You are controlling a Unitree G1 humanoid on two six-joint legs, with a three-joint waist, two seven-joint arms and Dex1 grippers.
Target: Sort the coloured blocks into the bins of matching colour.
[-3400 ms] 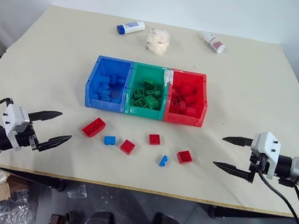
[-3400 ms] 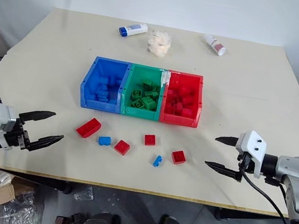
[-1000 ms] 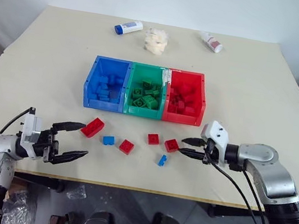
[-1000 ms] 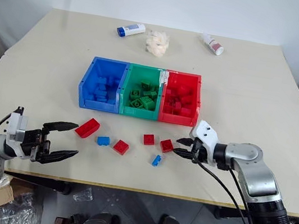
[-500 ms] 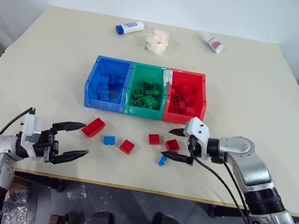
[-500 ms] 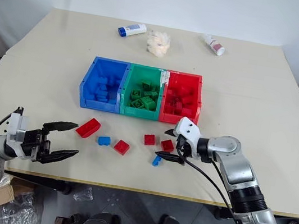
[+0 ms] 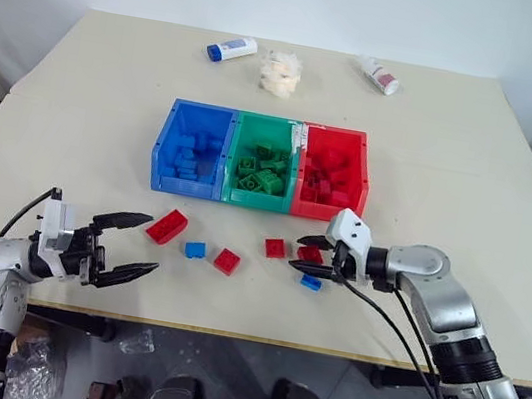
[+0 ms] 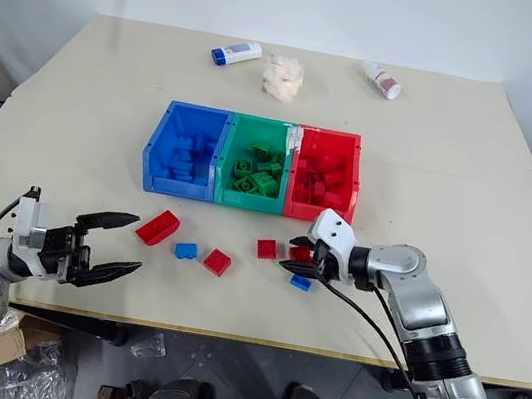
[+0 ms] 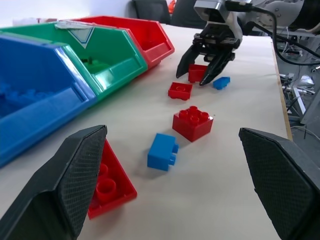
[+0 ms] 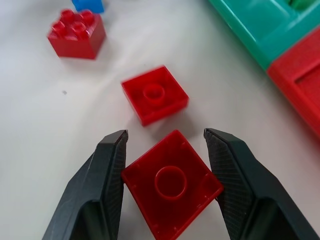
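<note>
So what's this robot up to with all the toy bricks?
It is sorting bricks into the blue, green and red bins. Its right gripper has its jaws on either side of a small red brick on the table, just in front of the red bin. The left gripper hangs open near a longer red brick. A few red and blue bricks lie loose.

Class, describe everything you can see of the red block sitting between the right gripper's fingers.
The red block is a small, square, glossy plastic brick shown with a ring-shaped socket facing the wrist camera. It lies on the cream table before the red bin, between the right gripper's fingers, touching both fingers; a similar red block lies just beyond.
</note>
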